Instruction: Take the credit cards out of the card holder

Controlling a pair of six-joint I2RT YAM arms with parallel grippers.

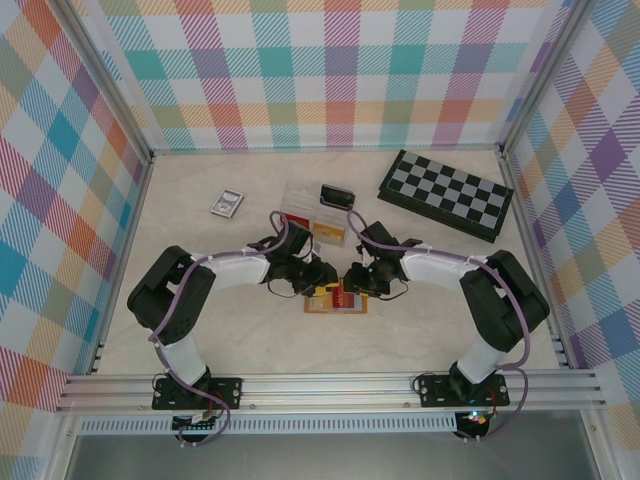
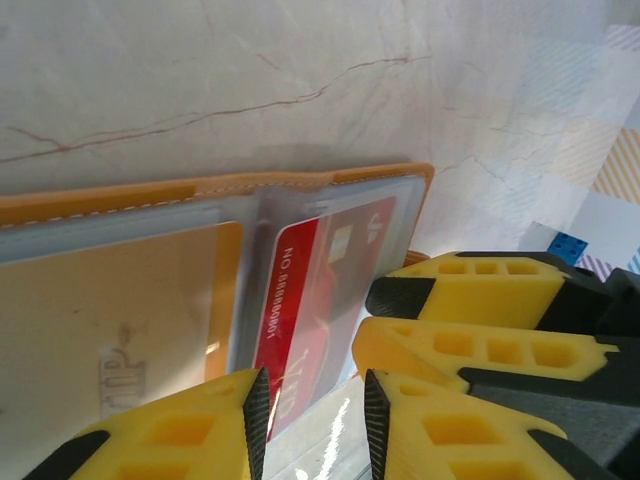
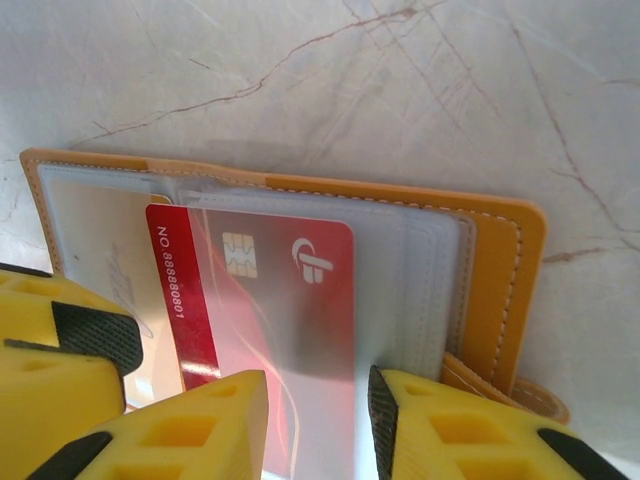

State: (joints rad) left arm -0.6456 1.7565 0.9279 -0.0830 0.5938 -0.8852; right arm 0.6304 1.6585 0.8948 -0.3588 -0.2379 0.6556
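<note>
Clear box (image 1: 300,197) close behind card holder (image 1: 336,302)

The card holder (image 3: 500,270) looks like smooth orange-tan leather (white-stitched at the edge), its sleeves (image 3: 425,270) clear, faintly frosted plastic over a glossy red card (image 3: 170,330). The bench (image 3: 300,70) is polished, marble-veined. The right hand's (image 3: 318,420) fingers (image 3: 470,430) are matt yellow plastic.

On the marbled worktop (image 1: 240,335), a chessboard (image 1: 447,193) lies at the far right corner, a clear plastic box (image 1: 303,213) and small dark object (image 1: 334,193) sit mid-far, and a small patterned pack (image 1: 227,204) lies toward the left edge.
</note>
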